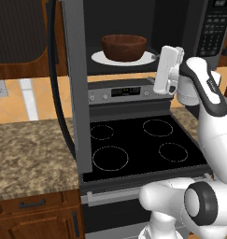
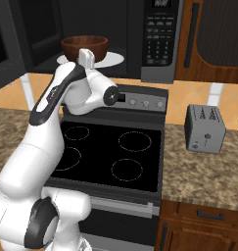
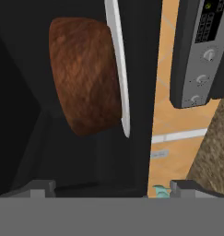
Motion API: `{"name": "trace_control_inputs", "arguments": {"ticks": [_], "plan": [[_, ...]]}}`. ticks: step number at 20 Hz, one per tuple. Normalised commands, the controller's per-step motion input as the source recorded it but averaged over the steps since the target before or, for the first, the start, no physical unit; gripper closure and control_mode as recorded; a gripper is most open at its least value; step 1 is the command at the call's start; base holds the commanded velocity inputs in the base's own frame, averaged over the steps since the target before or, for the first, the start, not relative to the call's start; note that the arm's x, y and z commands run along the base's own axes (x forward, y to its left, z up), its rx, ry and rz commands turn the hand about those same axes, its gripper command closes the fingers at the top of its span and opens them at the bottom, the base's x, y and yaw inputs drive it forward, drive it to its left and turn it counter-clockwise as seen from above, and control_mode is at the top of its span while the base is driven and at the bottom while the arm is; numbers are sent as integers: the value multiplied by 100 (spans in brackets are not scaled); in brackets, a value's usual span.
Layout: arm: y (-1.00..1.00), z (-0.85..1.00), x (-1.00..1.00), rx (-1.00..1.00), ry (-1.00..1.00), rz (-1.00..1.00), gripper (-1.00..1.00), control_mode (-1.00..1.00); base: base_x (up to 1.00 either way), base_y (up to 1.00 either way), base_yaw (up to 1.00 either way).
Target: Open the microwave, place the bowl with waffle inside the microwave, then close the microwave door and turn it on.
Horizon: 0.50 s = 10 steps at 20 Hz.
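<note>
Bowl [image 1: 124, 47] sits on the white plate [image 1: 102, 58] inside the microwave [image 2: 159, 41], jaws released and empty, gripper [image 1: 158, 73] just outside the opening by the plate's rim. Waffle can't be made out from here. Door [image 1: 77, 88] hangs wide open over the stove [image 1: 133, 142]. Risks: hand clips the plate edge or bowl when backing out; arm may snag the door when swinging round to shut it.
</note>
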Motion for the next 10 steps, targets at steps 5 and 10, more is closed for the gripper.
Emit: {"name": "trace_control_inputs", "arguments": {"ticks": [5,10], "plan": [[0,-1,-32,-39,-8,0,-100,-100,0,0,0],[-7,-28,-18,-43,0,-9,-100,-100,0,0,0]]}}
